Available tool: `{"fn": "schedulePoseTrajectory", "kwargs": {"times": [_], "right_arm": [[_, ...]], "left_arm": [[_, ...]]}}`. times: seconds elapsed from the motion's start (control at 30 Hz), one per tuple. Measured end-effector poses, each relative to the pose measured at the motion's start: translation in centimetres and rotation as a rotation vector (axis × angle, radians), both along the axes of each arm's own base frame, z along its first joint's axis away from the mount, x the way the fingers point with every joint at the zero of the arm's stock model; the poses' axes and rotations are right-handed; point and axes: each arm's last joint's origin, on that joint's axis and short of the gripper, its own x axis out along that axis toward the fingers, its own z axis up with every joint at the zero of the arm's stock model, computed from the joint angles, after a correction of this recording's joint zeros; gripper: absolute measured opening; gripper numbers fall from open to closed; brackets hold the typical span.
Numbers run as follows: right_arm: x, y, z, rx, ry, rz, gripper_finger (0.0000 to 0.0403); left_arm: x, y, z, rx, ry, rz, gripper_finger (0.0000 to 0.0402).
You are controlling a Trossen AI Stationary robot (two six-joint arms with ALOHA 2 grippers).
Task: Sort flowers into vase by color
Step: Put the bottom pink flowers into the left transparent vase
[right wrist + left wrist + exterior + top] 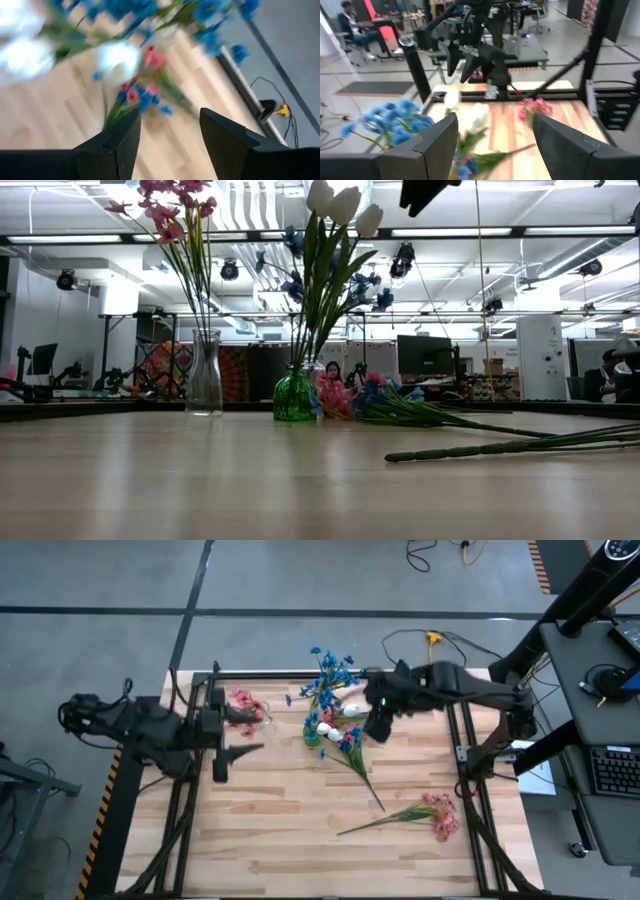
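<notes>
Your right arm reached in from the table's right edge, stretched nearly level, its right gripper (pixel 380 725) hanging high up, to the right of the green glass vase (pixel 294 395) near the table's far middle. Its fingers (pixel 112 145) stood apart with nothing between them (its wrist view showed only bare wood and blossoms through the gap). That vase held white tulip-like blooms (pixel 340 202) and bright blue blossoms (pixel 330 675), fanning towards the far edge.

Your left arm lay folded at the table's left side, its left gripper (pixel 222 755) pointing across the table towards the middle. Its fingers (pixel 437 142) were likewise parted and empty.

A clear glass vase (pixel 205 375) stood just beside the left gripper, towards the far left corner, with pink flowers (pixel 245 705) upright in it.

Three sprigs lay flat on the light wooden table (pixel 260 840). A mixed sprig of pink and blue blossoms (pixel 345 742) lay touching the green vase's base, its thin green stem running towards the near right, and a pink sprig lay beside it, its stem pointing right. A sprig of pink blossoms (pixel 438 812) lay well apart near the right edge, its stem pointing left towards the table's middle.
</notes>
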Motion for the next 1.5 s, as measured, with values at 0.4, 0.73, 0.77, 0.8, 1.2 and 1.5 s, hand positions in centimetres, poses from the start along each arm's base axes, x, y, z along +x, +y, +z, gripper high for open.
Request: {"fn": "schedulePoseTrajectory", "kwargs": {"times": [0.4, 0.73, 0.77, 0.8, 1.2, 1.5], "right_arm": [[-2.5, 8.6, -8.8, 0.007, 0.299, 0.236, 0.0196], [-3.3, 13.3, -15.1, 0.076, 0.298, 0.369, 0.0196], [-3.4, 13.6, -15.3, 0.078, 0.292, 0.372, 0.0196], [-3.5, 14.0, -15.3, 0.08, 0.288, 0.374, 0.0196], [-6.0, 18.0, -14.4, 0.057, 0.195, 0.427, 0.0196], [-7.8, 20.3, -14.3, 0.086, 0.158, 0.422, 0.0196]], "left_arm": [[0.1, -6.2, -2.1, -0.081, 0.079, -0.057, 0.024], [2.7, -11.3, -4.3, -0.134, 0.117, -0.121, 0.024], [3.3, -11.9, -4.5, -0.128, 0.127, -0.121, 0.024], [3.8, -12.4, -4.7, -0.122, 0.139, -0.117, 0.024], [6.8, -17.3, -5.8, -0.062, 0.37, 0.082, 0.024], [4.5, -22.0, -6.4, -0.155, 0.457, 0.154, 0.024]]}}
